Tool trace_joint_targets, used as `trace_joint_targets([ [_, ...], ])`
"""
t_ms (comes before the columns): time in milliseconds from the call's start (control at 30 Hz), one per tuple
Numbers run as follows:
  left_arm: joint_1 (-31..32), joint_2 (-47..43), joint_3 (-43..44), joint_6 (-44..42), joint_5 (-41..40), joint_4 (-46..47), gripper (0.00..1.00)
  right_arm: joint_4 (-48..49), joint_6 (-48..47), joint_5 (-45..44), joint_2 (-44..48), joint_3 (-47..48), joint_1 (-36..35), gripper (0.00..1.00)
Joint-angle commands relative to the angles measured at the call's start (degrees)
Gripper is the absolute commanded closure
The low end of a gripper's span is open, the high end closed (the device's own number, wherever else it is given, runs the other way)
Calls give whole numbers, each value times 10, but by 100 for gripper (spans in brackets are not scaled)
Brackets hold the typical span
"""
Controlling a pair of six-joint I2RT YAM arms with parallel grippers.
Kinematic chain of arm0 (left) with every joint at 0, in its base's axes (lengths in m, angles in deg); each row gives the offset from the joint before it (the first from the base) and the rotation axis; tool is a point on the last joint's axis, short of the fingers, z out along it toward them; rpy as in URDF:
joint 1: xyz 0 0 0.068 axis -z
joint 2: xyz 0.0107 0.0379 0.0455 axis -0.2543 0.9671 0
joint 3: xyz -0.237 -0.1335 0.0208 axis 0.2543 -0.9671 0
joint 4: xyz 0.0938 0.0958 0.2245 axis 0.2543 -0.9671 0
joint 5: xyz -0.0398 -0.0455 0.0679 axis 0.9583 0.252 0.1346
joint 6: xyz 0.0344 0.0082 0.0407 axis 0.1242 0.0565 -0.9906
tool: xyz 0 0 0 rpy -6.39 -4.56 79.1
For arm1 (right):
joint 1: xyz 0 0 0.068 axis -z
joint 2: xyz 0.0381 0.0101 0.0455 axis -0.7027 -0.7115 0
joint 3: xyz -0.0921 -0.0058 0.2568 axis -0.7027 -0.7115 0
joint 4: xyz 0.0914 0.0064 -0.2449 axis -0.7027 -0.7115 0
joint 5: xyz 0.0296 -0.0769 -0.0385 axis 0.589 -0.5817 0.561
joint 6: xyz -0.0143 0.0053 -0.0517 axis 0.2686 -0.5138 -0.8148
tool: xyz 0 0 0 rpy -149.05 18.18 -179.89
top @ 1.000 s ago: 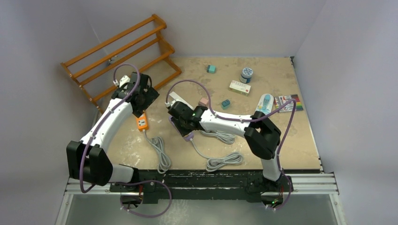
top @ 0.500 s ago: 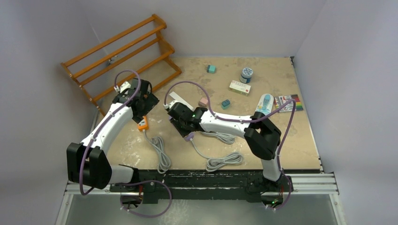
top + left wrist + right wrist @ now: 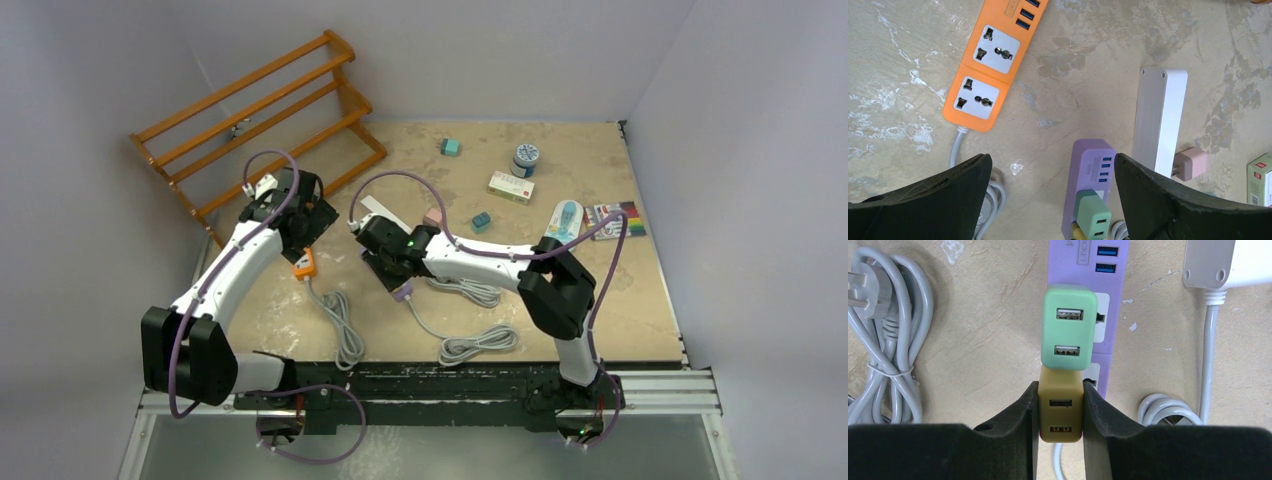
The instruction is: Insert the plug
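While the sandy table (image 3: 620,300) is carrying three power strips, the left gripper (image 3: 1052,170) is hovering, fingers spread wide, over the orange power strip (image 3: 988,70), left of the white power strip (image 3: 1159,115). The right gripper (image 3: 1060,390) is clamping the mustard USB charger (image 3: 1060,415) at the purple power strip (image 3: 1063,270). The charger is touching the near side of the green USB charger (image 3: 1069,327). Cannot tell whether it is fully seated.

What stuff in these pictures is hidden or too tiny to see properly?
- Right wrist view: the mustard-yellow charger plug hides its own prongs. Its body and the right gripper cover the socket of the purple power strip underneath.
- Left wrist view: the far end of the orange power strip is cut off by the top edge.
- Top view: the printing on the small white box is too small to read.
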Motion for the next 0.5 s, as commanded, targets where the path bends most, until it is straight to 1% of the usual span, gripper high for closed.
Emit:
trace_joint_targets([
  [0,-3,-16,-2,-3,-2,15,8,-91,16,14,-55,-32,-1,70],
  [167,-3,-14,-1,-4,-5,16,8,-107,25,12,-34,-2,0,62],
  [233,-3,-15,1,-4,-5,15,8,-115,28,7,-29,23,-1,59],
  [333,-3,-15,3,-4,-7,12,8,-123,33,-4,-20,56,-1,53],
  [467,-3,-17,4,-7,-10,9,8,-132,40,-23,3,92,1,39],
])
